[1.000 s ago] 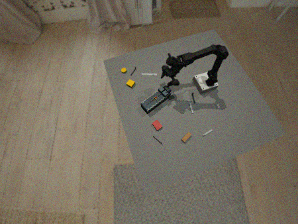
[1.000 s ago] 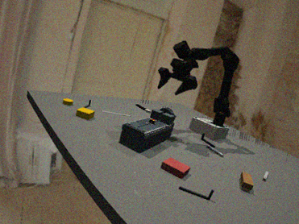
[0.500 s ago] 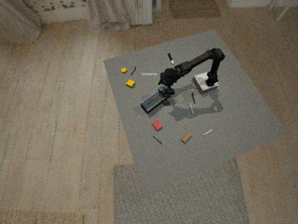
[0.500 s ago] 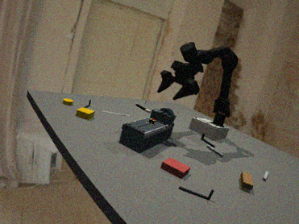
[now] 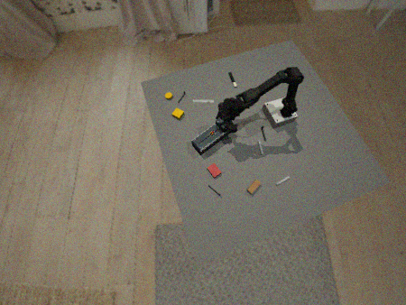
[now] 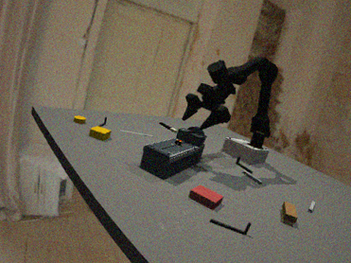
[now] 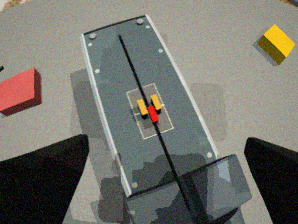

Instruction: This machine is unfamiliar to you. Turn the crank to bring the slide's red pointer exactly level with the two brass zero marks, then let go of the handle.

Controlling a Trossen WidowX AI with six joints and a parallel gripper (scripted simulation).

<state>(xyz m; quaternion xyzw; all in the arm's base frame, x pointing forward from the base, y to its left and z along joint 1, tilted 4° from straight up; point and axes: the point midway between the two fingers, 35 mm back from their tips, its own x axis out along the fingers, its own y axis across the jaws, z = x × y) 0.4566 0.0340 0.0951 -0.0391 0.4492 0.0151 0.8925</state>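
The machine is a long dark blue-grey box (image 5: pixel 201 145) (image 6: pixel 166 162) (image 7: pixel 115 85) with a slot along its top and a raised housing (image 6: pixel 191 137) (image 7: pixel 227 185) at the end nearer the arm's base. In the wrist view the red pointer (image 7: pixel 153 114) sits slightly to the housing side of the two brass marks (image 7: pixel 142 107) (image 7: pixel 156 103); its far end reaches between their near ends, so it is not level with them. My gripper (image 6: pixel 194 123) (image 7: pixel 170 145) is open and empty, above the housing end. The crank handle is hidden in the top and exterior views and outside the wrist view.
A red block (image 5: pixel 214 170) (image 6: pixel 206 196) (image 7: pixel 20 92) and a yellow block (image 5: pixel 178 113) (image 6: pixel 100 132) (image 7: pixel 277 44) lie on opposite sides of the machine. An orange block (image 5: pixel 253 187) (image 6: pixel 289 213), a yellow disc (image 5: pixel 169 96) (image 6: pixel 80 119) and several thin rods lie farther off.
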